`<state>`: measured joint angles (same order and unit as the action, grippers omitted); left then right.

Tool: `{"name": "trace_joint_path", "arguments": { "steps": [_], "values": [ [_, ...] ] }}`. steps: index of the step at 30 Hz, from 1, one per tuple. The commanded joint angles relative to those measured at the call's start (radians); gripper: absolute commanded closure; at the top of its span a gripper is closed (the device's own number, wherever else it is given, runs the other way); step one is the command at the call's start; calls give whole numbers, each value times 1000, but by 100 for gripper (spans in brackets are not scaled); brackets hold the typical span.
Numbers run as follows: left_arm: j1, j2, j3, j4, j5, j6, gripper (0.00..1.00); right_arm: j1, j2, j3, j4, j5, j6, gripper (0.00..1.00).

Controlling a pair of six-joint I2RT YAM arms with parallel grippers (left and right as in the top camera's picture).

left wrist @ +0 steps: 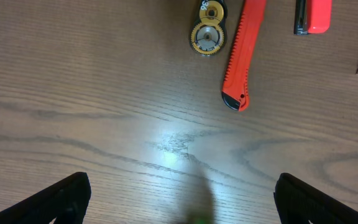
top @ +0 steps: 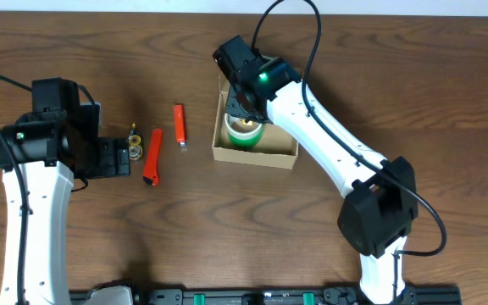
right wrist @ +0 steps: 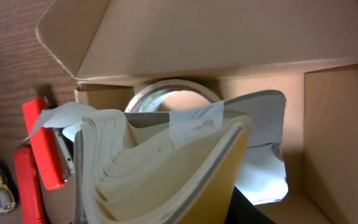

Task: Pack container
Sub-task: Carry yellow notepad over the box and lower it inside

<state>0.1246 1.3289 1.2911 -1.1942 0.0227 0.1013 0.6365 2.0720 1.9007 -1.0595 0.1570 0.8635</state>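
Note:
The container (top: 255,155), a tan cardboard box with its flap lid (right wrist: 229,31) standing open, sits mid-table. Inside it lies a green tape roll (top: 244,131), seen from the right wrist as a pale ring (right wrist: 166,93). My right gripper (top: 246,106) hangs over the box's left part, shut on a thick notepad (right wrist: 160,174) with fanned cream pages and a yellow cover, held over the box interior. One dark finger (right wrist: 253,208) shows beside the cover. My left gripper (left wrist: 182,205) is open over bare wood at the left, holding nothing.
Left of the box lie a red stick-shaped item (top: 179,124), an orange-red utility knife (top: 152,157) and a small yellow-and-black correction tape dispenser. The left wrist view shows the knife (left wrist: 244,56) and the dispenser ahead of the fingers.

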Motion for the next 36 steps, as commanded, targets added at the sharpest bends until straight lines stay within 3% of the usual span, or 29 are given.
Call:
{"name": "trace_joint_path", "arguments": {
  "steps": [1, 17, 24, 36],
  "values": [
    [6, 7, 19, -2, 0, -12, 5, 28, 9, 1, 3, 3, 46, 69],
    [6, 7, 19, -2, 0, -12, 5, 52, 81, 1, -6, 11, 56, 64],
    [6, 7, 19, -3, 0, -12, 5, 51, 81, 1, 2, 11, 56, 44],
    [6, 7, 19, -3, 0, -12, 5, 51, 81, 1, 39, 11, 0, 32]
  ]
}}
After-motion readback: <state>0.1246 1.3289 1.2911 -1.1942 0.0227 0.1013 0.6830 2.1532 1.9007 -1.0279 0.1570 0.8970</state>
